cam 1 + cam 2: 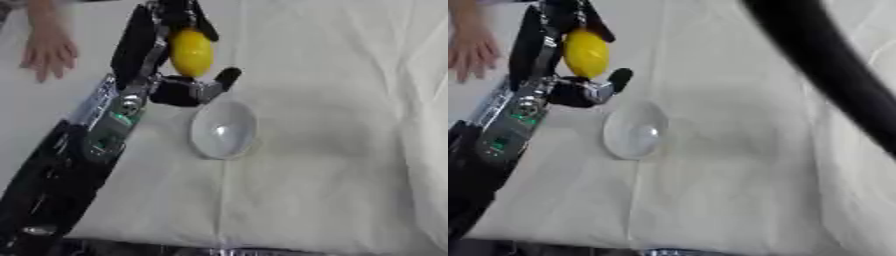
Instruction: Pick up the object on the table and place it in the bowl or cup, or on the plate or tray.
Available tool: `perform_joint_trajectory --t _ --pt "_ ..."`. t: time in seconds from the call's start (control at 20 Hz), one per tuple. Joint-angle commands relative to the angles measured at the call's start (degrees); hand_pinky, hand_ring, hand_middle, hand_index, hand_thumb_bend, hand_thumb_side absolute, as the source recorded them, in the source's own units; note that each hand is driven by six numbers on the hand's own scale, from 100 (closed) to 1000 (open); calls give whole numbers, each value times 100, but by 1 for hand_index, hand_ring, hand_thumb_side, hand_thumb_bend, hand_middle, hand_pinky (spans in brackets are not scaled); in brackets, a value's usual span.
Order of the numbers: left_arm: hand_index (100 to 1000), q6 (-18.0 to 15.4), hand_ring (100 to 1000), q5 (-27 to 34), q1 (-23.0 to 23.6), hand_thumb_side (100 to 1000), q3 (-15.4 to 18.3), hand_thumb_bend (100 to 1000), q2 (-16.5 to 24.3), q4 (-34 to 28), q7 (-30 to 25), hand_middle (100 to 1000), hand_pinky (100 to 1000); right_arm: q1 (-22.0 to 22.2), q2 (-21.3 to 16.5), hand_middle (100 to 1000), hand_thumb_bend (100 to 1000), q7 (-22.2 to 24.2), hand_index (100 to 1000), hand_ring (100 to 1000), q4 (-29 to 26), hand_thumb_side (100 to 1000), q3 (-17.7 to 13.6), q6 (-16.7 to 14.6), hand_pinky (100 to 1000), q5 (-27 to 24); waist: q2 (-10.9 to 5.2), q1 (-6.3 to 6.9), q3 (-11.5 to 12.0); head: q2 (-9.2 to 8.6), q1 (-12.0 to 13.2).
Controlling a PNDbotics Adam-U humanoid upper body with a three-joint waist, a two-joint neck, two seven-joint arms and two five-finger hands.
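Note:
A yellow lemon-shaped object [192,52] is held in my left hand [171,75], whose fingers curl round it from above and from the left, with the thumb [226,77] sticking out below it. The hand and the yellow object hang just beyond the far rim of a white bowl [223,130] that sits on the white cloth. My left arm [83,150] comes in from the lower left. Of my right side only a black arm [833,70] shows, crossing the upper right of the right eye view; its hand is out of view.
A white wrinkled cloth [332,175] covers the table. A person's bare hand [48,50] rests on the cloth at the far left, apart from my hand. The table's near edge [219,248] runs along the bottom.

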Motion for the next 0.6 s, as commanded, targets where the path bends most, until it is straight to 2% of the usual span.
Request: perform_joint_trajectory --t 0.05,0.6 --pt "287 -132 127 6 -25 705 -121 236 153 30 -165 174 100 -31 -90 611 100 -6 644 564 -46 936 -19 24 416 -31 -126 -3 -8 -27 -60" --pt "402 -213 312 108 248 710 -290 228 500 274 -232 346 100 -34 -98 611 100 -2 644 564 -46 937 -23 42 413 -42 -91 26 12 -27 -72"
